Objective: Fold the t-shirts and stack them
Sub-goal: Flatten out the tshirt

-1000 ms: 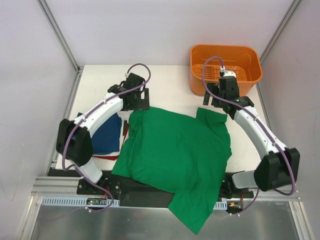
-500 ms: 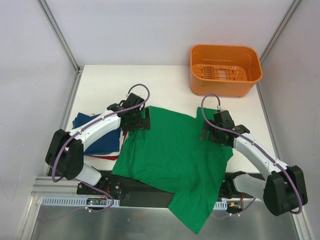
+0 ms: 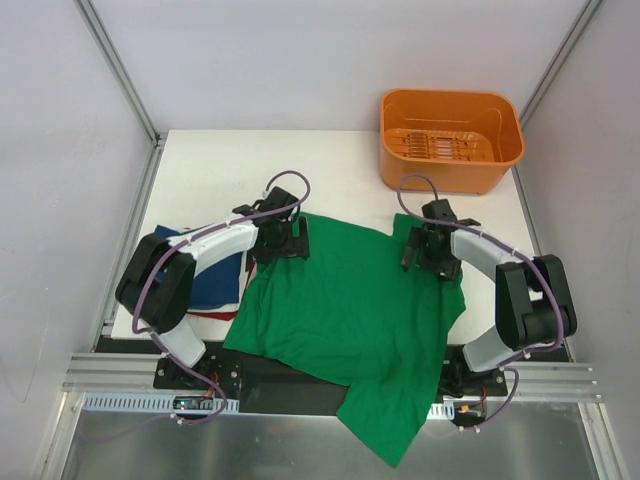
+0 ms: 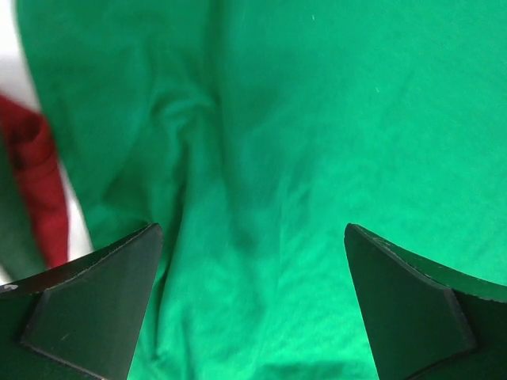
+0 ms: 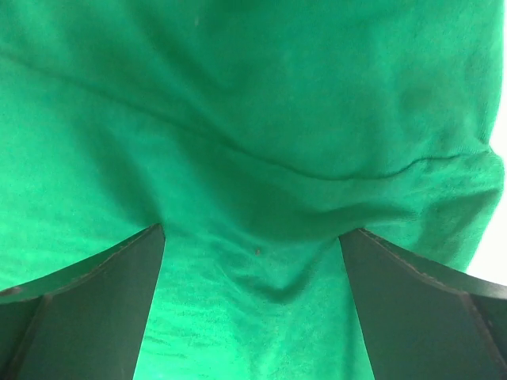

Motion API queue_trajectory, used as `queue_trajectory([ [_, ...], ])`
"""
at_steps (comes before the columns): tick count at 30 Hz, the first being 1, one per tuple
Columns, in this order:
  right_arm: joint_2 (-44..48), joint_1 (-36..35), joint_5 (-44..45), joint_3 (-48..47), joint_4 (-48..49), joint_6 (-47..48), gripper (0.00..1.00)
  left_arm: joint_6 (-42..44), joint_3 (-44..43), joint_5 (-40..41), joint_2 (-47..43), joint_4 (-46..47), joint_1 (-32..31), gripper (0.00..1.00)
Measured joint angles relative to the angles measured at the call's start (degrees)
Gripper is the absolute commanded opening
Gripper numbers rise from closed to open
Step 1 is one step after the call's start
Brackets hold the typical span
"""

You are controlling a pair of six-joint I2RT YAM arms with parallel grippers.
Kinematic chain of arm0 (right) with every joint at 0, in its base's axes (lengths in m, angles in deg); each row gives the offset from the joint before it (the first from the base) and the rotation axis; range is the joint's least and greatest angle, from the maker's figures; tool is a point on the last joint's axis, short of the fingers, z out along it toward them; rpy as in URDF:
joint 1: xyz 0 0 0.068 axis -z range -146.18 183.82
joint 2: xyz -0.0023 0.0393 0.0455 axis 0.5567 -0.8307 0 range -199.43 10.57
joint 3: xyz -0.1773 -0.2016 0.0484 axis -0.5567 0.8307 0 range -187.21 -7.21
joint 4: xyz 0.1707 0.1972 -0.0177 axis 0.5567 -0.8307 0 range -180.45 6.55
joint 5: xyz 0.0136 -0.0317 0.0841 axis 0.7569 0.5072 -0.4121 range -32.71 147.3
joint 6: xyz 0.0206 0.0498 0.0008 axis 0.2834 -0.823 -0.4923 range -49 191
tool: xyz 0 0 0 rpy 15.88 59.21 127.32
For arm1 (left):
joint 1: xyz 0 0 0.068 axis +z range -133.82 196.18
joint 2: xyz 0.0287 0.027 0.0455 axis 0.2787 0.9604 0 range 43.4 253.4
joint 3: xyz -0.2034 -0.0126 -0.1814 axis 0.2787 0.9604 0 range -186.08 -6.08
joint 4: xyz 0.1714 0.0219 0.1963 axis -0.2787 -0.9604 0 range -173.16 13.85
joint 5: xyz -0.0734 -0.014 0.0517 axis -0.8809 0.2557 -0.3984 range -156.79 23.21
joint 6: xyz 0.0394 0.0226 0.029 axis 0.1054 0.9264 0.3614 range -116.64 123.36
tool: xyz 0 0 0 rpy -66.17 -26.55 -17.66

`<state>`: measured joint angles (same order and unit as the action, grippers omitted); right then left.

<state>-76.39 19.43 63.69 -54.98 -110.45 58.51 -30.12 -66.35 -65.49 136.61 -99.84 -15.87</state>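
Two grippers resting on the far edge of a bright green t-shirt (image 3: 350,310), seen from above. Shirt spread flat across the near middle of a white table (image 3: 340,170), hem hanging over the near edge. Left gripper (image 3: 283,238) at the shirt's far left corner, right gripper (image 3: 427,250) at the far right corner, by the sleeve.

Moved in within the last second. Parked beyond the shirt's far edge a second ago, the right one up beside the orange basket (image 3: 450,96); now lowered onto the cloth. Shirt lying much as it did then.

Close up from each wrist: jaws spread wide, green fabric filling the gap between the fingers, nothing pinched yet.

Probably the end of the approach, with the grasp not yet begun. Likely next, a pinch of both far corners to fold the shirt toward the near edge.

Off to the left, under the left arm: navy t-shirt (image 3: 215,280), with a red t-shirt (image 3: 205,316) showing as an edge beneath it.
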Motion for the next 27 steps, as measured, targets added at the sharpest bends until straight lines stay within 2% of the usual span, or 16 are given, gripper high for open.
queue_trajectory([
  [6,-6.4,3.26,-1.36,-6.49,-1.92,2.25,0.97,0.09,-4.24,-0.39,6.99,0.46,0.0,0.99],
  [16,-16.68,9.46,-2.27,-18.6,-5.62,9.81,0.97,2.32,-11.58,-2.36,13.77,0.81,2.67,0.99],
  [22,-23.8,10.93,-1.25,-28.48,-7.23,14.01,0.97,3.48,-16.76,-3.91,18.16,0.57,4.92,0.99],
  [27,-26.1,11.58,-0.48,-32.24,-8.0,17.18,0.97,3.82,-22.51,-7.15,22.12,0.55,6.78,0.99],
])
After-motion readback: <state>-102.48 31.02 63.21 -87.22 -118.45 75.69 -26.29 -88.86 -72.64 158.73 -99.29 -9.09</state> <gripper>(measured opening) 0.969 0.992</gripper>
